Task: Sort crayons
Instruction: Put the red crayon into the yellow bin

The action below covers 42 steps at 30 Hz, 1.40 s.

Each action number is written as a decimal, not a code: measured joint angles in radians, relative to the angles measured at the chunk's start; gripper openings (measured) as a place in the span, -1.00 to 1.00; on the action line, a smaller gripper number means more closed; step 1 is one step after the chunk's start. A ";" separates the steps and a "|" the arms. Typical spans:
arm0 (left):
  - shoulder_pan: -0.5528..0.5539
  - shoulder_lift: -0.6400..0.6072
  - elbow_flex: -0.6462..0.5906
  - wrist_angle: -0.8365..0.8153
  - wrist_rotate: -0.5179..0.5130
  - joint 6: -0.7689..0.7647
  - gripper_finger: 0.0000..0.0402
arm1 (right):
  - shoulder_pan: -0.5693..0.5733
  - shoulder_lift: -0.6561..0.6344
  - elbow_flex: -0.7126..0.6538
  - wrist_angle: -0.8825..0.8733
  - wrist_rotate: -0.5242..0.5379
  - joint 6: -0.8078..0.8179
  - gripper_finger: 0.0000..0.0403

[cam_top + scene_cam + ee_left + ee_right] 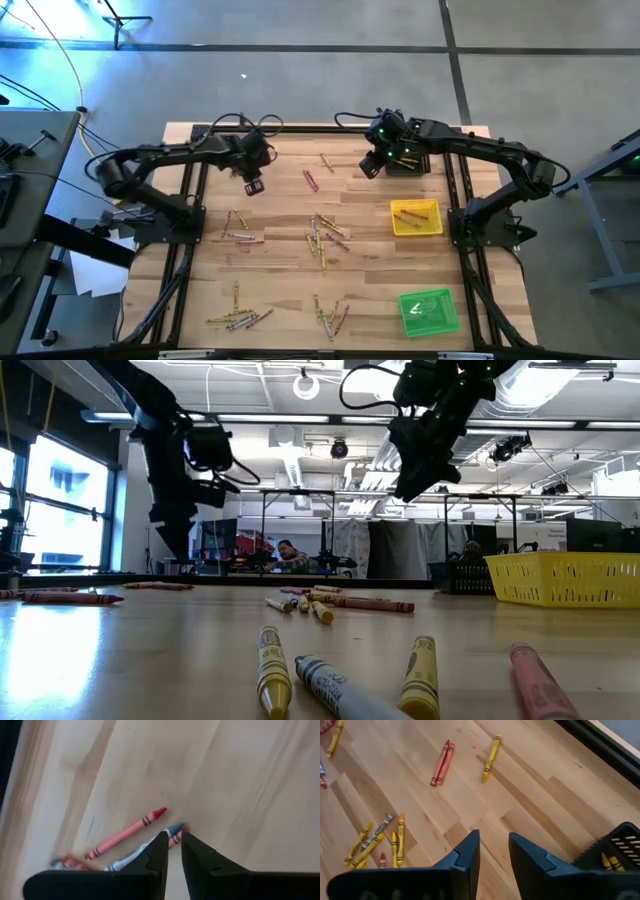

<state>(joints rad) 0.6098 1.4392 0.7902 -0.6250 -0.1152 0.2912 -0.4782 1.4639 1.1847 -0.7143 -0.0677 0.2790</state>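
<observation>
Two dark arms reach over the wooden worktop (270,290) in the high view. The left gripper (252,184) hangs above bare wood, with a cluster of crayons (238,230) lying on the near side of it and another scatter (325,238) toward the middle. The right gripper (371,165) hovers beside the black tray (408,165), with the yellow tray (416,218) and green tray (428,311) farther toward the near edge; a red pair of crayons (311,179) lies just to its inner side.

From the low view, both grippers hang above the worktop, the left gripper (222,488) low and the right gripper (410,485) well up, while crayons lie flat below them, some close to the lens.

In the left wrist view, the left gripper (172,839) has its fingers drawn to a narrow gap, empty; a grey crayon (145,851) and a red crayon (127,832) lie on the wood just beyond the tips.

In the right wrist view, the right gripper (494,837) stands moderately open and empty. The red pair (442,762) and a yellow crayon (491,757) lie well ahead, and yellow crayons (605,862) sit in the black tray beside it.
</observation>
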 joint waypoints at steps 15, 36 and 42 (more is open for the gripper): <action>0.071 0.096 0.032 0.031 -0.036 0.436 -0.81 | 0.000 0.000 0.000 0.000 0.042 -0.019 -0.56; 0.211 0.120 0.008 0.051 -0.018 0.695 -0.82 | 0.000 0.000 0.000 0.007 0.042 -0.019 -0.56; 0.215 0.183 0.013 0.070 -0.034 0.717 -0.82 | 0.000 0.000 0.000 0.006 0.042 0.008 -0.56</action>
<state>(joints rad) 0.8252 1.6219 0.8029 -0.5546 -0.1490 1.0080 -0.4782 1.4639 1.1845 -0.7079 -0.0259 0.2875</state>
